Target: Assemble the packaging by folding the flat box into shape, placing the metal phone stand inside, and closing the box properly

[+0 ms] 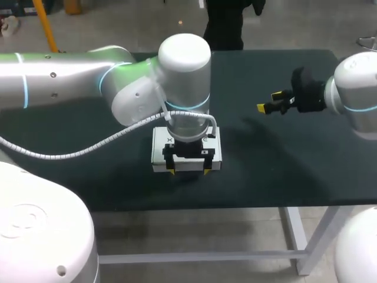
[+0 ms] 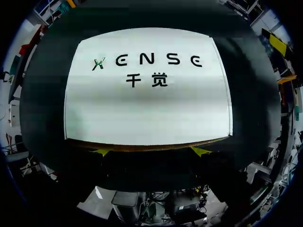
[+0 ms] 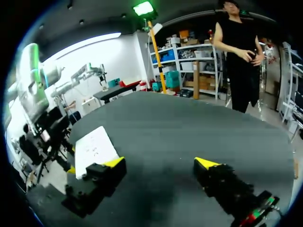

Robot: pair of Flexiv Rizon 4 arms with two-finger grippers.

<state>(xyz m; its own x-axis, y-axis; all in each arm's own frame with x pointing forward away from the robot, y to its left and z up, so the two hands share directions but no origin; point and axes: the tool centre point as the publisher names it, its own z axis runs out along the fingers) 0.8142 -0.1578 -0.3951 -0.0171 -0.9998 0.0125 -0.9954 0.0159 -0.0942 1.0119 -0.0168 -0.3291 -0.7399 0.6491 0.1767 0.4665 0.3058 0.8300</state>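
Item: white box (image 1: 158, 152), lid down, on the desk (image 1: 265, 171), middle, near edge. Our left end effector (image 1: 188, 171), released and spread, sits at its near rim; we judge it is seating the flap. Our right end effector (image 1: 268, 101), released and empty, hangs far right, clear of the work.

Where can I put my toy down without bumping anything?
The dark table is bare between the white box and its right end, nearer us than the right gripper. Crowded at the box, where the left gripper sits at its near edge.
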